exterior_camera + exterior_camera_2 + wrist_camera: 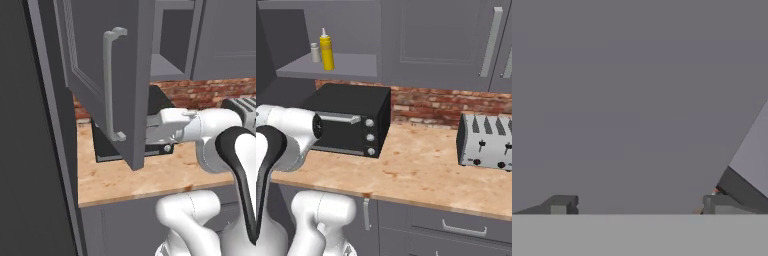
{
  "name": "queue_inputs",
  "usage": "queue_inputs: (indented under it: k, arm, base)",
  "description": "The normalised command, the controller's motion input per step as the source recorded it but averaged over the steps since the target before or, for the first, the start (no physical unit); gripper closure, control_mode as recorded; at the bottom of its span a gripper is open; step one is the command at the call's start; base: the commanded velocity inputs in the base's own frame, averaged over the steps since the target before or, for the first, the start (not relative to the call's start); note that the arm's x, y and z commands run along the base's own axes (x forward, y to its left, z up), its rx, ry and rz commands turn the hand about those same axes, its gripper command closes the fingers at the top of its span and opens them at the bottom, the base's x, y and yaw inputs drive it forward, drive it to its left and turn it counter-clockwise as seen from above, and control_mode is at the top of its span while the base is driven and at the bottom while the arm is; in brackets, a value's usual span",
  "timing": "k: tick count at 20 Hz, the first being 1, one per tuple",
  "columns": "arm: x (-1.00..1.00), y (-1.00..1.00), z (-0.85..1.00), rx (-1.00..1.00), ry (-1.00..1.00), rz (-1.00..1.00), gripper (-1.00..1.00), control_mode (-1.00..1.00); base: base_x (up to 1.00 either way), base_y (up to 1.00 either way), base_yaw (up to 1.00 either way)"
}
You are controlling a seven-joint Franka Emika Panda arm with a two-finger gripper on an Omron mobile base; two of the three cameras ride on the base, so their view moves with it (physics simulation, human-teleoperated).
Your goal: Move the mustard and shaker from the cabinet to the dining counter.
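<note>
The yellow mustard [327,50] stands upright on the open cabinet's shelf [346,66], and the small grey shaker [315,52] sits just left of it. The cabinet door [100,60] is swung wide open, its long bar handle [111,85] facing the left base camera. My hand [172,123] reaches in behind that door, low in front of the black toaster oven, and the door hides its fingers there. In the hand view my gripper [637,205] is open, its fingertips [559,204] far apart with nothing between them, close to a flat grey panel. The dining counter is out of view.
A black toaster oven [351,120] sits on the narrow wood worktop [416,165] under the open cabinet. A steel toaster [487,140] stands to the right by the brick wall. Closed upper cabinets [436,40] lie to the right, grey drawers [456,225] below.
</note>
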Motion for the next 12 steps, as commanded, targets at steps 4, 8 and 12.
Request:
queue_inputs:
  k: [4, 8, 12]
  arm:
    - [0.00, -0.50, -0.15, -0.01, 0.00, -0.08, -1.00, -1.00]
    - [0.00, -0.01, -0.17, -0.08, -0.05, -0.14, -1.00, -1.00]
    - [0.12, -0.20, -0.08, -0.13, -0.11, -0.25, -1.00, -1.00]
  base:
    - [0.00, 0.00, 0.00]
    - [0.00, 0.00, 0.00]
    - [0.00, 0.00, 0.00]
